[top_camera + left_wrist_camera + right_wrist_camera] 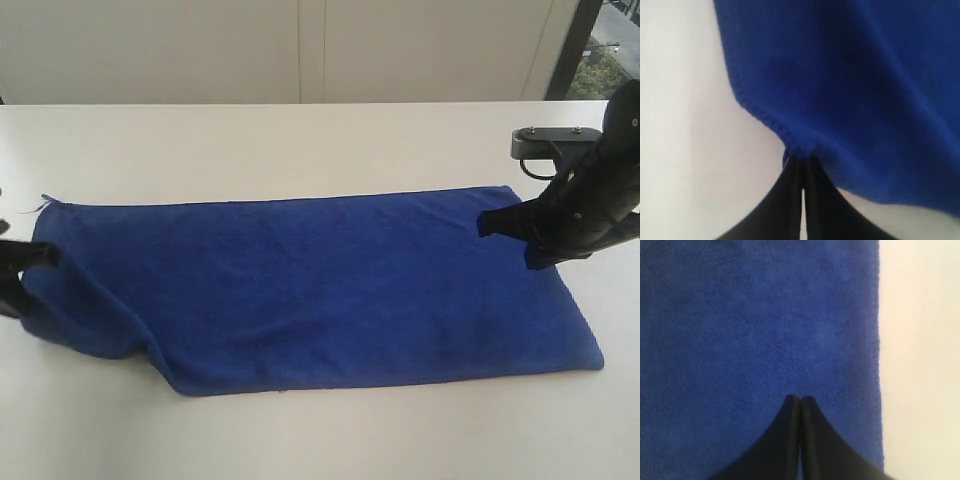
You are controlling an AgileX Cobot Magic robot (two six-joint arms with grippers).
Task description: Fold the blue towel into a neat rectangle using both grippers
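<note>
One blue towel [320,290] lies spread on the white table [300,440], long axis running side to side across the exterior view, short ends facing one arm each. Nearest the camera the long hem sits flat except toward its left corner, where the cloth rucks up in a soft ridge leading to the left gripper [801,167]. That gripper sits at the left short end with its jaws pressed together and the stitched hem bunched right at the tips, so it holds the towel edge (slightly raised off the table, by the look of it). Further back, the right gripper [800,402] is over the right short end, toward the far corner, just inboard of the hem; jaws closed to a slit with the tips on the cloth, but whether any cloth is caught between them I cannot tell. Each arm is nearer its own end, so my guess is the fold turns on carrying one short end along the long axis to the other, and the right hand's grip looks less sure. The far long hem is straight, with a loose thread [45,202] at the far left corner.
</note>
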